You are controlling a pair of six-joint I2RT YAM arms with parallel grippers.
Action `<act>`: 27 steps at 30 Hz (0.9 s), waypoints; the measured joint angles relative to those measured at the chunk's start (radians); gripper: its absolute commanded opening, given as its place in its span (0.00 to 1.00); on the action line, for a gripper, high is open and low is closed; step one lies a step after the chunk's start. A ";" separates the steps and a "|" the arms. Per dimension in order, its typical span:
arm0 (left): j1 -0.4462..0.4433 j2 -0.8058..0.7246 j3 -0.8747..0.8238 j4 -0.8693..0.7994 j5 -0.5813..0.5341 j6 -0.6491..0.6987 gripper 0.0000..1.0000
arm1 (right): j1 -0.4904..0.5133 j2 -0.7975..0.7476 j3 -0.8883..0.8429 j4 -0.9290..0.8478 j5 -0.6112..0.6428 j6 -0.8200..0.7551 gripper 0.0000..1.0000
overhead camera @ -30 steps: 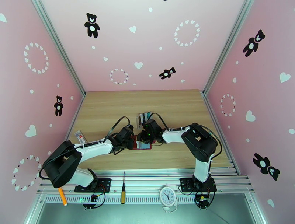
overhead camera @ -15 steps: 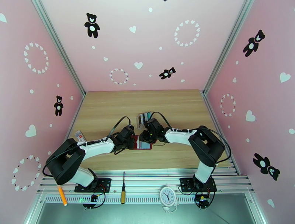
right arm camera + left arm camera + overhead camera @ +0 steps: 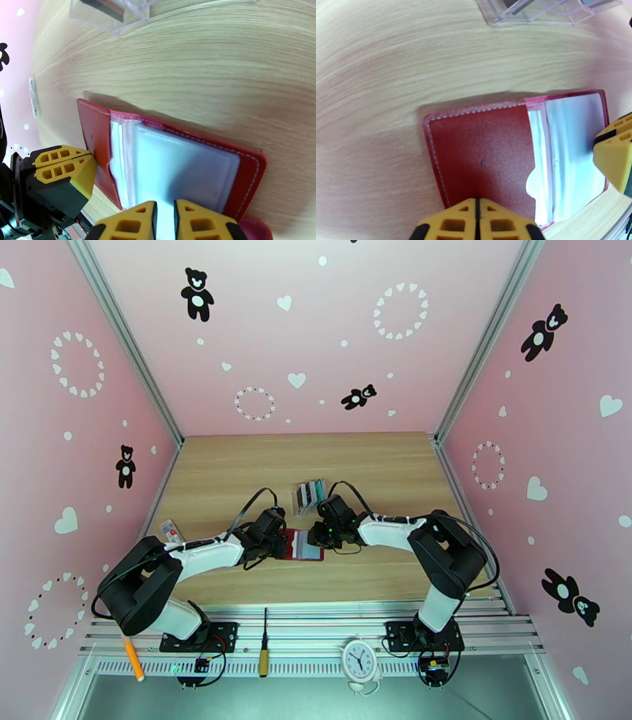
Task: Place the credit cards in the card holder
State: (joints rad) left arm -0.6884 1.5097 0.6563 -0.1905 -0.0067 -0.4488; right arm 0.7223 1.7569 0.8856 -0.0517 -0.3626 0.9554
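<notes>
Left gripper (image 3: 476, 203) stays pressed together, pinning the open dark-red leather-look card holder (image 3: 482, 158); right gripper (image 3: 164, 205), barely parted, is over its pockets, while the teal, black and grey credit cards (image 3: 310, 494) wait in the clear slotted rack (image 3: 553, 14) beyond.

Nothing here can be read. The round clock (image 3: 359, 658) on the near rail has dial marks too small to make out. The small white tag (image 3: 171, 533) with a red patch, at the table's left edge, is illegible. The card holder (image 3: 482, 158) has a plain red cover.
</notes>
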 measured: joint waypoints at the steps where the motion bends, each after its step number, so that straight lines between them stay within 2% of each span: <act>1: 0.000 0.000 0.000 0.000 0.000 0.000 0.10 | 0.000 0.000 0.000 -0.002 0.001 -0.002 0.21; 19: 0.001 0.005 0.000 0.014 0.026 0.000 0.11 | -0.005 0.003 0.019 -0.051 0.011 -0.028 0.23; 23: 0.001 0.005 -0.001 0.019 0.027 0.001 0.15 | -0.005 0.003 0.021 -0.051 0.009 -0.028 0.24; 27: 0.001 -0.001 -0.009 0.027 0.032 0.000 0.15 | -0.005 0.001 0.039 -0.057 0.002 -0.027 0.26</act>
State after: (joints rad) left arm -0.6876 1.5085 0.6476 -0.1635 0.0250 -0.4484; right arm 0.7177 1.7580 0.9245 -0.1089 -0.3607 0.9279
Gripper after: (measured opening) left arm 0.148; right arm 0.248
